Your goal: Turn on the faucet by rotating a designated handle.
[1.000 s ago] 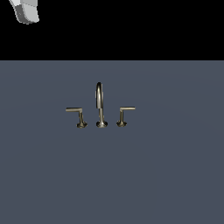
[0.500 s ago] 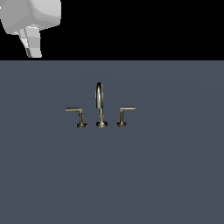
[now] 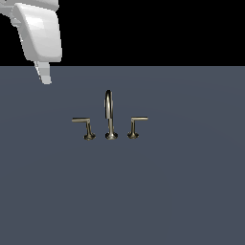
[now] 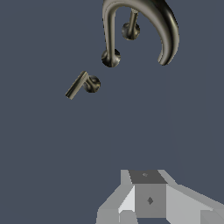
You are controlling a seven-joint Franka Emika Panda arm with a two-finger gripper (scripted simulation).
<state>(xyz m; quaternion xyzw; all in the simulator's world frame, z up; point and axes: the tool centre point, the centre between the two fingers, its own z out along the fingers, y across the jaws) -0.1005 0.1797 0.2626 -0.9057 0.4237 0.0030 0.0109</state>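
Faucet: dull brass set standing upright near the middle of a flat grey-blue surface. Parts, as the exterior view shows them: tall thin arched spout in the centre on a round base; handle, an L-shaped lever with the longer flat bar, on the exterior view's left of the spout; second lever, with the shorter bar, on the exterior view's right. Both bars lie level, each pointing outward from the spout. All three bases sit in a row, near one another but apart.

Gripper: white, hanging in the exterior view's upper left corner, well apart from the faucet and above the surface, touching nothing. Only one finger tip shows clearly there; in the wrist view only the base of the fingers appears, so whether the claw is wide or narrow cannot be told. Nothing is seen held in it.

Wrist view: spout seen from above, one lever beside it.
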